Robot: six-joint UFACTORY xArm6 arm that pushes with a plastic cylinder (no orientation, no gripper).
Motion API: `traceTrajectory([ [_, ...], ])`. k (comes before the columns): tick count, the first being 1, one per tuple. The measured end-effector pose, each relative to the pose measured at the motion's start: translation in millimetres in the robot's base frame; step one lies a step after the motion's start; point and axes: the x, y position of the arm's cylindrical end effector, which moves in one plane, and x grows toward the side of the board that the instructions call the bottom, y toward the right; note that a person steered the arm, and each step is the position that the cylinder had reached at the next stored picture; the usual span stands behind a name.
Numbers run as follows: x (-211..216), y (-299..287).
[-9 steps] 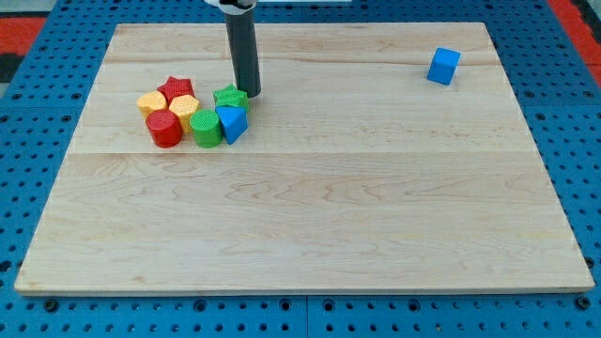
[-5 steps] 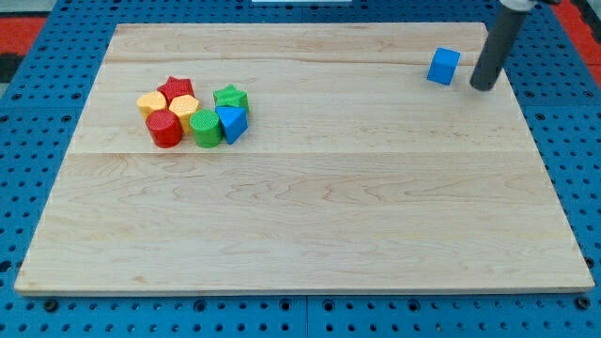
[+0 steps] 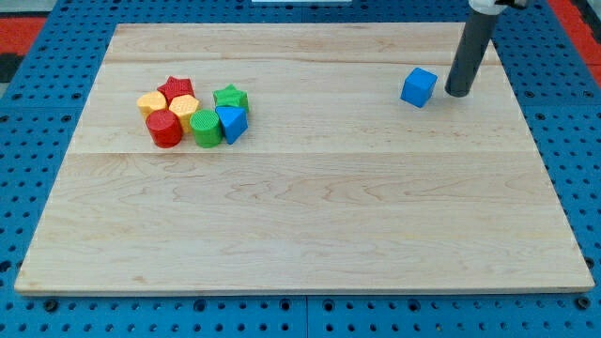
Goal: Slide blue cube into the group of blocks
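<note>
The blue cube (image 3: 419,86) lies at the view's upper right of the wooden board (image 3: 300,216). My tip (image 3: 457,93) stands just to the right of the cube, a small gap away. The group of blocks sits at the upper left: a red star (image 3: 175,88), a green star (image 3: 230,97), a yellow block (image 3: 150,101), a yellow hexagon (image 3: 183,105), a red cylinder (image 3: 164,129), a green cylinder (image 3: 205,128) and a blue triangular block (image 3: 232,122), all packed together.
The board rests on a blue pegboard table (image 3: 38,141) that shows on all sides. A red patch (image 3: 23,23) lies at the view's top left corner.
My tip went from beside the green star across to the right of the blue cube. The cube has since slid left and slightly down, with my tip following behind it.
</note>
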Motion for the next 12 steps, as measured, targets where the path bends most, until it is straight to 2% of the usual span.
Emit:
traceTrajectory([
  [2, -18.8, -111.0],
  [3, -40.5, -120.5],
  [4, -61.0, -94.0],
  [5, -74.3, -107.8],
  [7, -65.8, -209.7],
  [9, -41.0, -255.0],
  [11, -40.7, -310.4],
  [12, -44.8, -257.4],
])
